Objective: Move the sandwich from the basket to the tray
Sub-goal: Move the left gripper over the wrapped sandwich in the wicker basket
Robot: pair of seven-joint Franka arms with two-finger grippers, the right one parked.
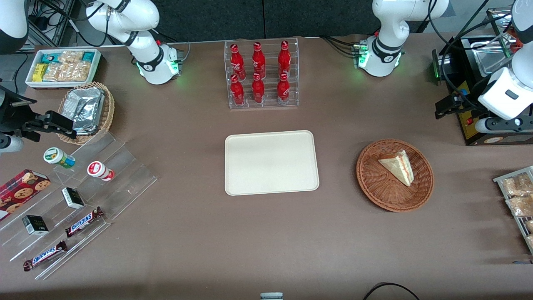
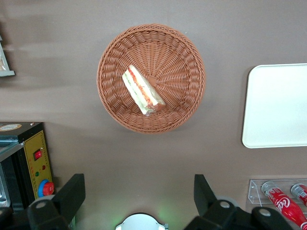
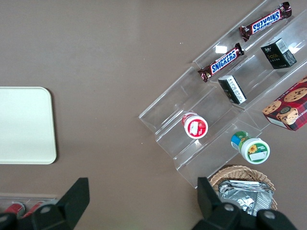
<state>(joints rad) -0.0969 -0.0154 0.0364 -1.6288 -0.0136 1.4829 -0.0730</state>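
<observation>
Claw first: the gripper (image 2: 136,194) is spread wide with nothing between its fingers (image 2: 72,194). It hangs high above bare table, well apart from the basket (image 1: 370,183). On the front camera's clock face it sits at about 1 o'clock from the basket, close by a black box (image 1: 468,125) with a yellow panel.

The sandwich (image 1: 397,166) lies in the basket, near the middle. Its filling edge faces 3 o'clock and its tip points to 9 o'clock, toward the tray (image 1: 270,162). In the wrist view the red and green layers (image 2: 141,91) show plainly, and nothing touches the wedge.

The tray lies flat at 9 o'clock from the basket, apart from it, with brown table between them. At 12 o'clock from the tray stands a clear rack (image 1: 262,102) holding six red bottles (image 1: 258,60). At 9 o'clock, toward the parked arm's end, clear steps (image 1: 125,166) carry snack bars (image 1: 83,221) and small tubs (image 1: 100,171).
</observation>
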